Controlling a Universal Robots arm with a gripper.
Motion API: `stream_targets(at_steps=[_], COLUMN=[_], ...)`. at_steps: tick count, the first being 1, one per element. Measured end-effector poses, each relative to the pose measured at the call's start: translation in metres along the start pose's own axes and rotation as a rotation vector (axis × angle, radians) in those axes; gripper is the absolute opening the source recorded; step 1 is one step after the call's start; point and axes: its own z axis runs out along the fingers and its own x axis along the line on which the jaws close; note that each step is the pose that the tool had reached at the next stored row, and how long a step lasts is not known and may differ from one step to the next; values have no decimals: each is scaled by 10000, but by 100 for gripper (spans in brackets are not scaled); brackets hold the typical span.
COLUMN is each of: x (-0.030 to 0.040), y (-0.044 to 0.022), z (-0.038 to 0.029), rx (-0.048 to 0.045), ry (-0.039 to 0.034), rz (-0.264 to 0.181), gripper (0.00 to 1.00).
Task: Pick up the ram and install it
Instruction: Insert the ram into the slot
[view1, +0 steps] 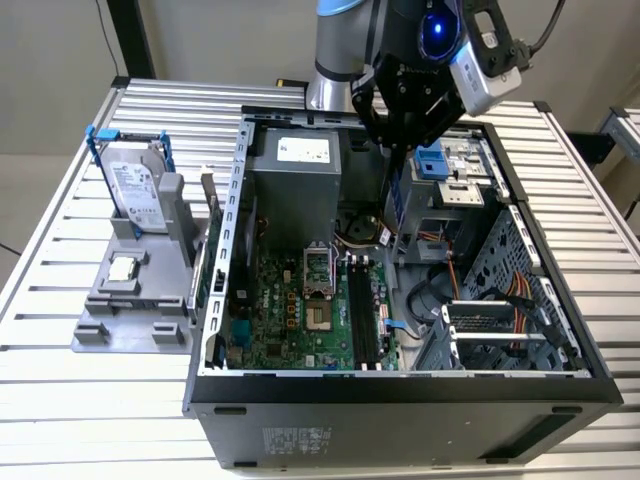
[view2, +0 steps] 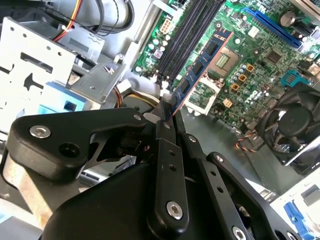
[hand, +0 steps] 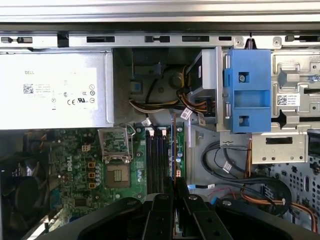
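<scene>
Jaws pinched on one end of the ram (view2: 200, 70), the stick jutting out edge-on past the gripper (view2: 167, 106). Held aloft over the motherboard (view2: 260, 75), close to the long black slots (hand: 156, 160), not seated. Processor socket (hand: 117, 175) beside those slots. All inside the open computer case (view1: 400, 385). Outside, hard drive (view1: 135, 195) upright in a grey stand on the slatted tabletop (view1: 60, 420).

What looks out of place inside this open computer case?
The ram is not seated: it hangs over the motherboard, clamped in the jaws of the gripper. The processor socket's lid stands open.
</scene>
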Motion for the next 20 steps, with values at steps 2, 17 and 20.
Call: stream_targets(at_steps=[2,17,20], x=[0,2,3], y=[0,-1,0], z=[8,62,72], rx=[1,14,15], ry=[0,0,0], rz=[0,0,-1], gripper=[0,0,0])
